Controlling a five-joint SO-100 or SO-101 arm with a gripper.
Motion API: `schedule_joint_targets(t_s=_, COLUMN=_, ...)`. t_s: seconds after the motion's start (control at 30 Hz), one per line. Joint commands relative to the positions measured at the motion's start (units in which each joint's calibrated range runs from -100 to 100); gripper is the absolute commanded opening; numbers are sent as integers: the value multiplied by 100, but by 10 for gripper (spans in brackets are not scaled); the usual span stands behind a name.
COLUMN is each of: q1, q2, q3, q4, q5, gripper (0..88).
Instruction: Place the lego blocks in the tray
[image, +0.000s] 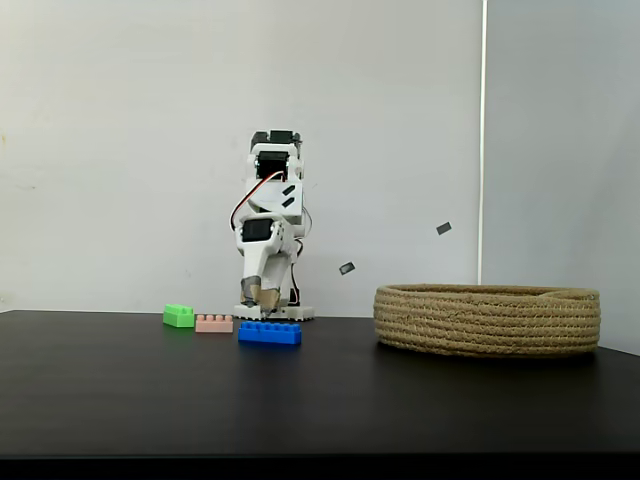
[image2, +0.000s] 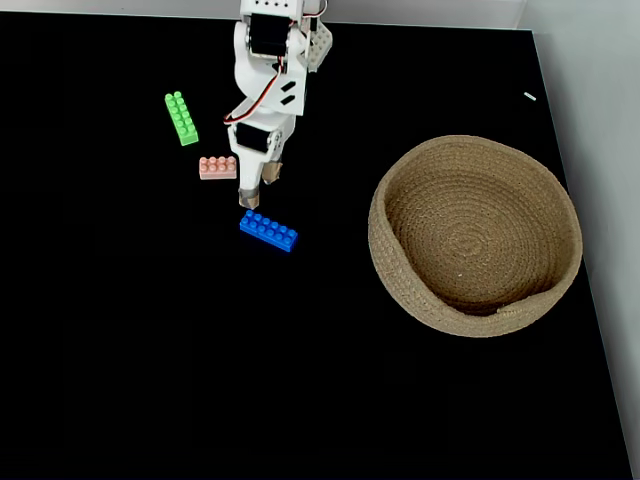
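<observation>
Blue brick (image: 269, 333): nearest the camera of the three bricks in the side-on fixed view, lying flat on the black table (image: 120, 400), studs up. In the fixed view from above (image2: 268, 231) it lies at a slant, well left of the basket and outside it.

Gripper (image: 262, 300): points down just behind the blue brick in the side-on fixed view, tips close above the table. From above (image2: 254, 197) the tips hang just past the blue brick's upper left end, between it and the pink brick. The fingers are about half open and nothing sits between them.

Pink brick (image: 213, 323): flat on the table, left of the blue brick and farther back. From above (image2: 218, 167) it sits just left of the gripper, apart from it.

Green brick (image: 179, 316): farthest left of the blue brick, just beside the pink one. From above (image2: 181, 118) it lies up and left of the pink brick.

Basket (image: 488, 321): coiled tan rope, well right of the blue brick. From above (image2: 400, 190) its bowl holds no brick.

Arm (image: 270, 215): white, folded upright behind the blue brick, its base against the far table edge.
</observation>
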Motion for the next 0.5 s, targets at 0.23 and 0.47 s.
schedule_joint_targets(t_s=0.23, q1=294, q2=2039, q3=-2235, q4=199, q5=166, gripper=228)
schedule_joint_targets(t_s=0.47, q1=171, q2=2348, q3=-2545, q4=265, q5=176, gripper=234)
